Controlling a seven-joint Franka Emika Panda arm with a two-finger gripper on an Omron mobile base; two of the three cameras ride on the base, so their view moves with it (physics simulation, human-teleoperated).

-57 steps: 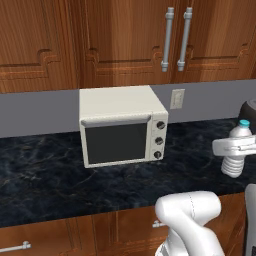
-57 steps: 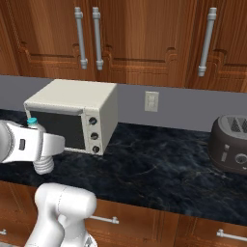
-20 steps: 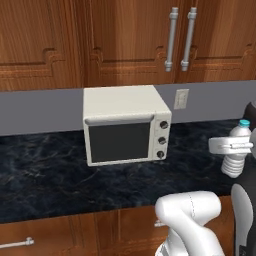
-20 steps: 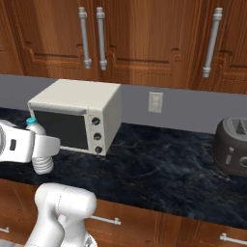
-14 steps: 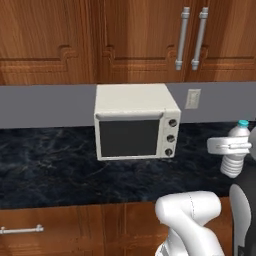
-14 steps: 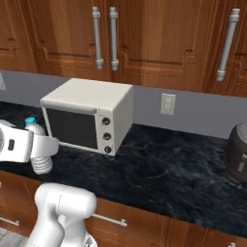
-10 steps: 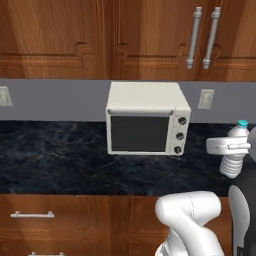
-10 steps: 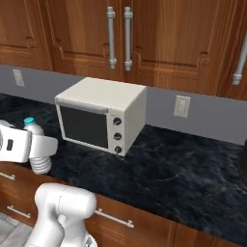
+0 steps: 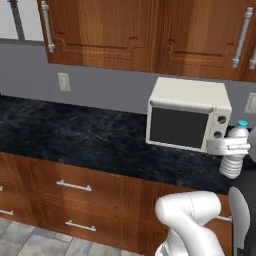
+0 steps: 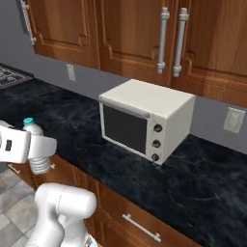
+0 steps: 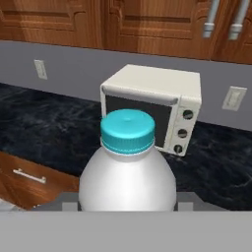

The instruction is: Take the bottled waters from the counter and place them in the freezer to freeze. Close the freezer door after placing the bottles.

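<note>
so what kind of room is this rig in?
A rendered home kitchen, by the look of it: black marble-patterned counter over wooden drawers, a white toaster oven on it, and wooden wall cabinets above.

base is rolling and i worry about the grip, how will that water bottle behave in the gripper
The bottled water looks round and smooth, so it may twist or slip in the gripper. Held upright around its upper body, it probably sways little. If dropped onto the counter, it would likely roll.

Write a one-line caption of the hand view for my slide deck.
Gripper holding a teal-capped water bottle upright, facing a white toaster oven on the black counter.
</note>
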